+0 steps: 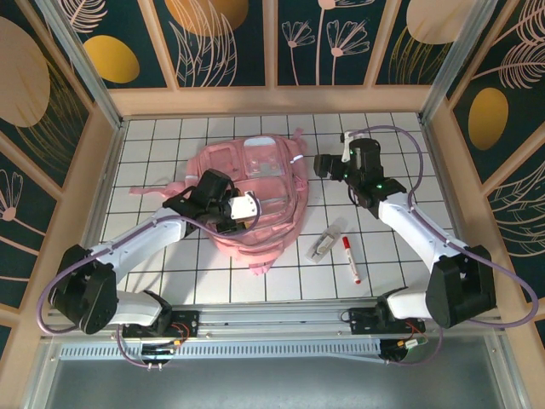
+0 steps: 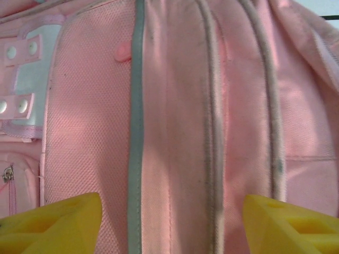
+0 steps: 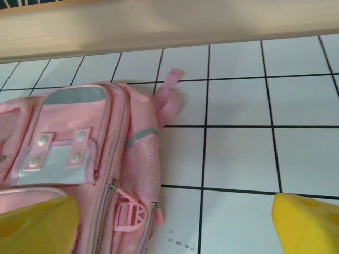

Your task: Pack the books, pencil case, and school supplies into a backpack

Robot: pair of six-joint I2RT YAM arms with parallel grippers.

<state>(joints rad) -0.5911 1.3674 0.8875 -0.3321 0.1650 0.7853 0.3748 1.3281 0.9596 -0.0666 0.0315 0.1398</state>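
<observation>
- A white tiled table (image 1: 170,136), boxed in by pale wooden walls, carries the whole scene.
- The pink backpack (image 1: 272,230) lies flat at the centre-left of the table, pockets and pale reflective strips facing up. A strap points toward the far wall, and a mesh side pocket (image 3: 143,164) sits along its right edge.
- The left gripper (image 2: 172,211) hangs over the front of the backpack with its yellow fingers (image 2: 58,222) spread wide and released. Pink fabric and grey piping show between them, and nothing is grasped.
- The right gripper (image 3: 175,222) is poised at the backpack's far right corner, over bare tile. Its jaws are parted wide and hold nothing.
- A small pale item (image 1: 326,241), too small to identify, lies on the tiles just right of the backpack.
- A white marker with a red cap (image 1: 350,260) lies just beside that item, apart from the backpack and well short of both grippers.
</observation>
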